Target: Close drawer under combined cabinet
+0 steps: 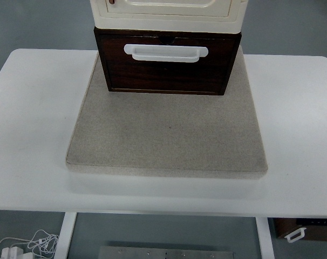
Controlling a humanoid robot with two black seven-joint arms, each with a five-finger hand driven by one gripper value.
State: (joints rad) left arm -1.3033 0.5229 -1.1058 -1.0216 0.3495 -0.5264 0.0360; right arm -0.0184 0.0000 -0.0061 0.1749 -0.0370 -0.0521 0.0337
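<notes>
No robot hand or arm shows anywhere in the shot, so can't tell what either hand is doing. What you do get: the dark brown wooden drawer (pixel 168 63) sits at the top centre of the frame, under the cream cabinet (pixel 168 13), with a white handle (pixel 165 52) across its front. The drawer front looks about flush with its frame, hard to say exactly. The whole unit stands on the far edge of a beige mat (pixel 167 135) on a white table (pixel 28 124). White cables (pixel 31 244) lie at the bottom left
</notes>
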